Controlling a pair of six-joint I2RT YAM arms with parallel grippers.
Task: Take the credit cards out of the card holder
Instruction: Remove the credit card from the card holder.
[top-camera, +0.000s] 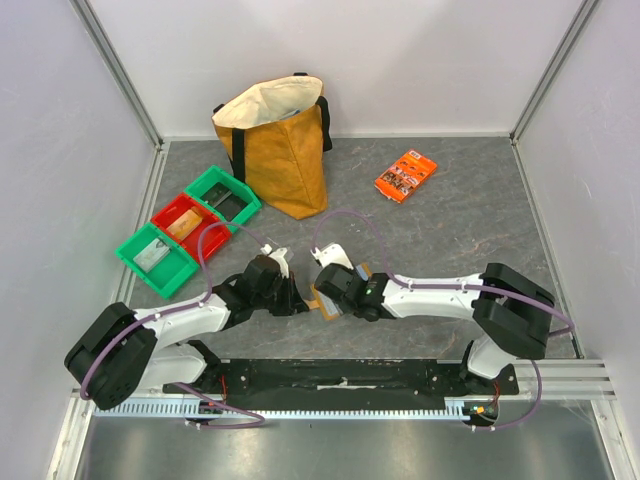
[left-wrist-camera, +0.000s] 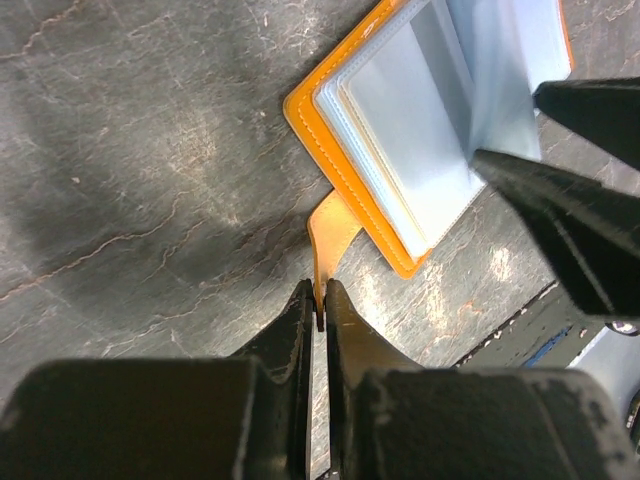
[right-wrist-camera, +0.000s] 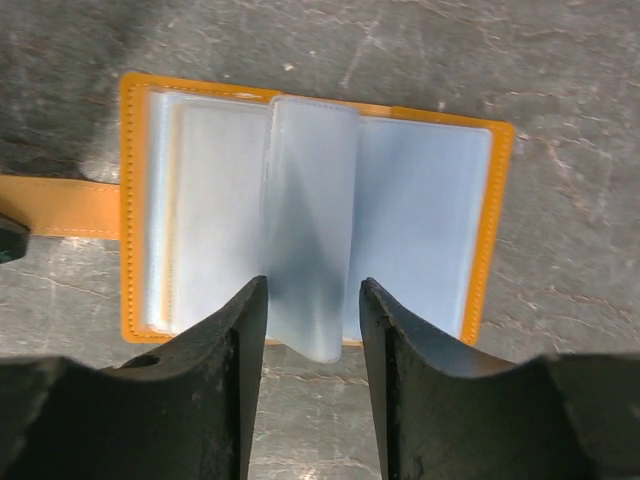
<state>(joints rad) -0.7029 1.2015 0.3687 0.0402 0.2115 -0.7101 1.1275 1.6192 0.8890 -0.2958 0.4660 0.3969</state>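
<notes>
Left wrist: left end effector (left-wrist-camera: 320, 300) clamps strap (left-wrist-camera: 332, 230) of card holder (left-wrist-camera: 400, 140); right end effector (right-wrist-camera: 312, 290) straddles pocket (right-wrist-camera: 312, 190), apart.

The bins (top-camera: 188, 230) are set left of the bag (top-camera: 280, 150), the packet (top-camera: 405, 175) right of it, and the card holder (right-wrist-camera: 420, 215) well before it.

Left claw (left-wrist-camera: 320, 303) pinched tight, right claw (right-wrist-camera: 308, 297) parted, both low, nearly tip to tip.
</notes>
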